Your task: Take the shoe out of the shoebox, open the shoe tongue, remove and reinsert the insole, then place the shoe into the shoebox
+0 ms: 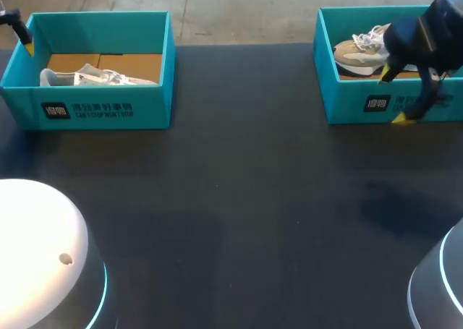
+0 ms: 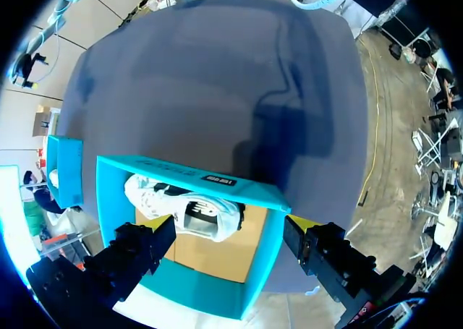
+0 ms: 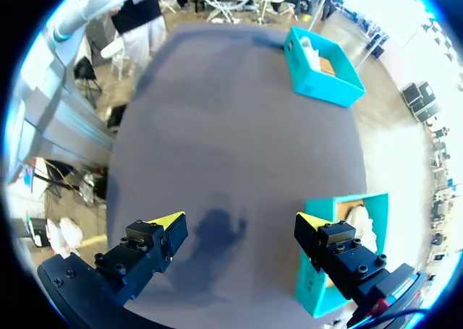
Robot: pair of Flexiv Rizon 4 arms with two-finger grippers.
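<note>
Shoe [image 2: 184,213] ahead, between spread left fingers [image 2: 141,251]

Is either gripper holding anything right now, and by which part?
Nothing is held: the yellow-tipped left gripper and the right gripper are both open and empty.

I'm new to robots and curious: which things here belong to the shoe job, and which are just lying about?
Job: left shoebox with its white shoe; right shoebox with its beige shoe; left hand and right hand, both open, one at each box.
Just there: dark table, only the surface.
</note>
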